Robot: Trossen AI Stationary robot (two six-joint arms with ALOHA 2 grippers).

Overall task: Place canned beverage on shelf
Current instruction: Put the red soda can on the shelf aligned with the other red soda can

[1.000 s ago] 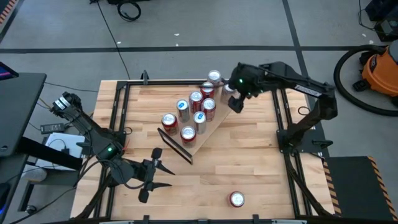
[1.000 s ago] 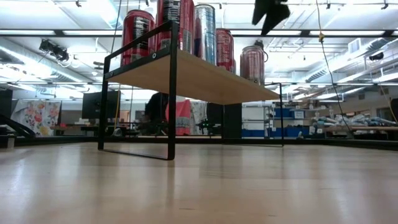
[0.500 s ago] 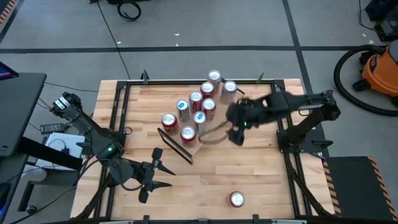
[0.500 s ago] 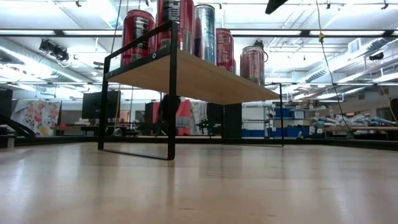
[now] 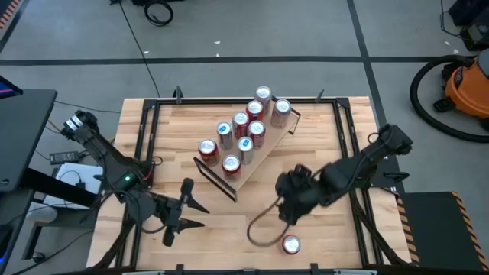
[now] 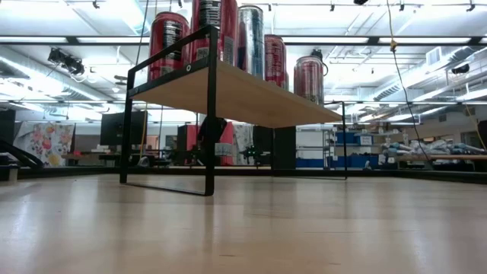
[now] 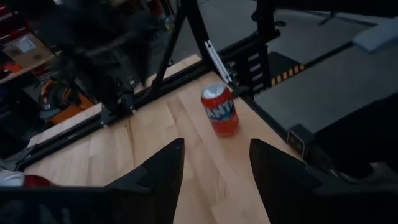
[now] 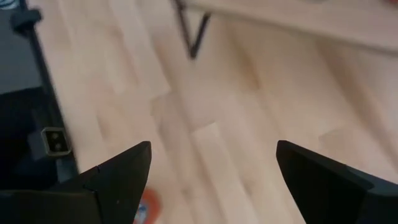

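Right gripper (image 5: 289, 216), fingers spread wide and empty, hovers lower right above the lone can (image 5: 291, 244); left gripper (image 5: 177, 218) part open, empty

Two dark jointed arms, green-lit, black cables.

An orange and black shop vacuum (image 5: 466, 82) with a thick black hose (image 5: 425, 107) stands on the grey floor (image 5: 244, 30) beyond the bench's far right corner. A coiled black cable (image 5: 159, 12) lies on that floor well behind the bench, and a dark tabletop (image 5: 21, 130) sits off its left side. Across the room, ceiling strip lights (image 6: 426, 39) run above distant workbenches (image 6: 441, 160).
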